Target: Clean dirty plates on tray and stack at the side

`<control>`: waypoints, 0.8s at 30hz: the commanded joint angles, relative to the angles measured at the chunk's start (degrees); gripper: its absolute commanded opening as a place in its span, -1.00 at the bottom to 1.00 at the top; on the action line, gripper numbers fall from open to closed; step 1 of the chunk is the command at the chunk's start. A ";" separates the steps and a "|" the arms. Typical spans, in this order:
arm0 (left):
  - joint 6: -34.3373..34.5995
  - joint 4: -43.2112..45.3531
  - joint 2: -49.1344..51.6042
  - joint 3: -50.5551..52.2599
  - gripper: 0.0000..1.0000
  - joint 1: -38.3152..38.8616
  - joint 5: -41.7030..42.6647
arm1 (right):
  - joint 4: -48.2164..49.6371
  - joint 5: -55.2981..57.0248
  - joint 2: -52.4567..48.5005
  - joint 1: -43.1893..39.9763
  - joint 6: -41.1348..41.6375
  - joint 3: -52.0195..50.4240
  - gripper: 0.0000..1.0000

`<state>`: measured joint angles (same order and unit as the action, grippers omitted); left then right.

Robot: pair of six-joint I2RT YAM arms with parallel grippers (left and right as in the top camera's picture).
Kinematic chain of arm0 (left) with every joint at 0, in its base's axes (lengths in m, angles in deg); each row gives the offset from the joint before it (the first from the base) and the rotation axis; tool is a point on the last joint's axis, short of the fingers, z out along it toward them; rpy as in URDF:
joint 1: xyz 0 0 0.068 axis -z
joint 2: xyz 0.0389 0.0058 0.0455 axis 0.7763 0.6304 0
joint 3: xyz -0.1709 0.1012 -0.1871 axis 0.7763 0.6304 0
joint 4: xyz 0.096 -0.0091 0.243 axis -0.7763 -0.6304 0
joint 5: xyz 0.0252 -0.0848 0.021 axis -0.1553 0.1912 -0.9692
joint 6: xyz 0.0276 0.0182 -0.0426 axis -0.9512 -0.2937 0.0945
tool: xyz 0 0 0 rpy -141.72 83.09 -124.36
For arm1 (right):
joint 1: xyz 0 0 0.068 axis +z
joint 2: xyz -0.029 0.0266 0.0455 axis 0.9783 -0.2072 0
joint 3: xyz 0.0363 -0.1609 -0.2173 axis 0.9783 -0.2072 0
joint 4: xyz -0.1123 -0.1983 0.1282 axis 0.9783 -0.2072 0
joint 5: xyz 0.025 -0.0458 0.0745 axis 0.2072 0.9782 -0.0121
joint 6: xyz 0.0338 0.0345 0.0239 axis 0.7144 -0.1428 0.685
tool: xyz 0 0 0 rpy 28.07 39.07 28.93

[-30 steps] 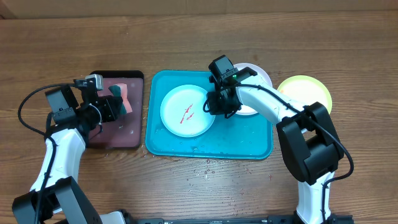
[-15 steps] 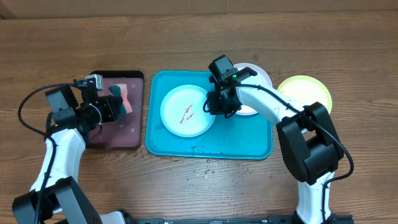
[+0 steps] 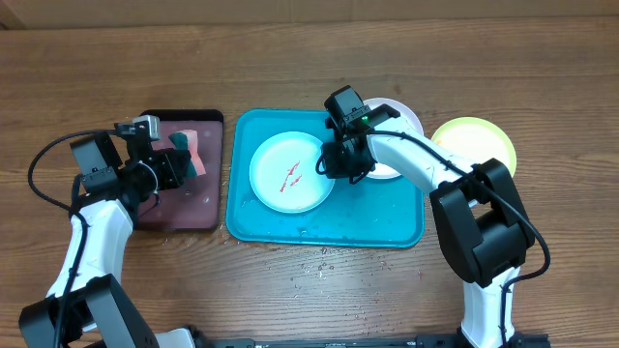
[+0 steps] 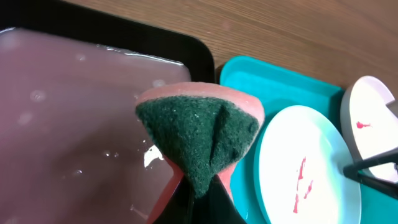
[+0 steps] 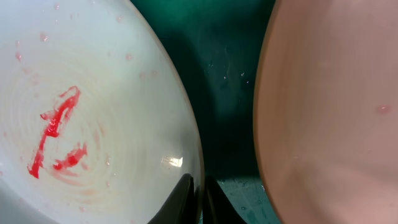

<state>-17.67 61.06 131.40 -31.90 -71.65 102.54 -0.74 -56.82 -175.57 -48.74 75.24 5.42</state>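
Overhead: the tray (image 3: 387, 217) lies mid-table, long side running left to right. The smeared plate (image 3: 290, 174) sits flat in its left half, with red streaks near its centre. The white plate (image 3: 406, 118) is at the tray's far right corner, overhanging the rim and partly covered by the right arm. The yellow-green plate (image 3: 474, 143) rests on the table (image 3: 309, 58) just right of the tray, off it. A black-rimmed tray (image 3: 179, 208) lies just left of the turquoise one. Water drops (image 3: 324, 266) dot the wood by the tray's near edge.

Right gripper (image 3: 340, 162): at the right edge of the smeared plate. The overhead view does not show the jaws. The right wrist view does: two dark fingers drawn narrow, one on each side of the rim, pinching it. It also shows wet teal tray floor between the two plates.

Left gripper (image 3: 184, 159): over the far part of the black-rimmed tray. In the left wrist view the jaws are clamped on a folded sponge (image 4: 199, 130), green scouring face outward, pink body behind (overhead gives only a green-and-pink patch). The same view shows pinkish liquid pooled in the black-rimmed tray and a small red mark on the white plate
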 commanded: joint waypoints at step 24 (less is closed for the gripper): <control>10.71 -14.97 2.78 -13.44 -0.92 37.42 -27.34 | 0.22 -6.51 2.08 0.44 1.62 0.48 -0.85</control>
<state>-4.18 46.05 131.99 -44.76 -38.25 74.91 -0.76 -62.00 -175.57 -48.70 75.86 5.42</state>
